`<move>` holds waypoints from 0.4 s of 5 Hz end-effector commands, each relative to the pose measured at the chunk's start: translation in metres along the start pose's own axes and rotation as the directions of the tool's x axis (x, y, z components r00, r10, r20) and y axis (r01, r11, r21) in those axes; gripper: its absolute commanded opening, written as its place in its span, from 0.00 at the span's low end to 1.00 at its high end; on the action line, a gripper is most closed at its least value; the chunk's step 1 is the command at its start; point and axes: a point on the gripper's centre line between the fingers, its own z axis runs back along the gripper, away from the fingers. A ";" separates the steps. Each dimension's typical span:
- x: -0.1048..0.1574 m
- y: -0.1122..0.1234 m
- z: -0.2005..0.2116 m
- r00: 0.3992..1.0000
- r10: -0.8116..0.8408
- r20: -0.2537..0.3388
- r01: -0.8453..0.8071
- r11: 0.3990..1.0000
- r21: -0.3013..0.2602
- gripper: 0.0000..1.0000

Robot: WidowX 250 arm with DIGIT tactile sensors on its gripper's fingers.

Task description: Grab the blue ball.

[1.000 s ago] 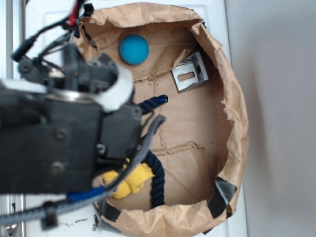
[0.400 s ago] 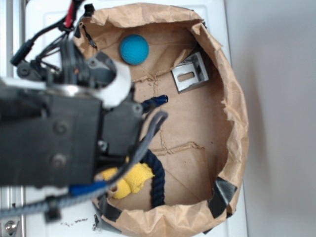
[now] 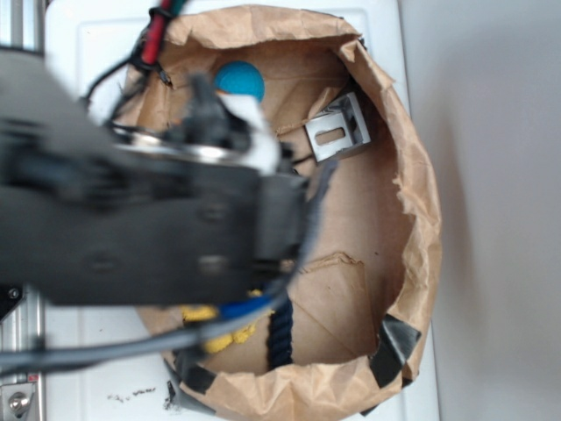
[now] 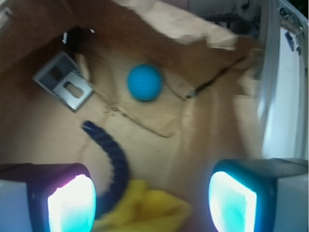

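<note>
The arm reaches over the paper bag [image 3: 412,202]. Its gripper [image 4: 152,195] hangs spread wide, short of the blue ball [image 4: 145,82].

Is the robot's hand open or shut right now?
Open. In the wrist view the hand has its two pads far apart with nothing between them; the blue ball lies ahead, untouched.

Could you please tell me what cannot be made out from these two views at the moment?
- Exterior: the arm hides part of the blue ball, most of the navy rope and most of the yellow cloth.
- Wrist: the hand is cut off by the bottom edge; the yellow cloth is blurred.
</note>
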 end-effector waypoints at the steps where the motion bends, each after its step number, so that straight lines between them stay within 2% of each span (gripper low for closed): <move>1: 0.027 -0.015 -0.019 0.982 0.184 0.053 -0.185 0.983 0.014 1.00; 2: 0.034 0.001 -0.033 0.979 0.183 0.091 -0.185 0.983 0.013 1.00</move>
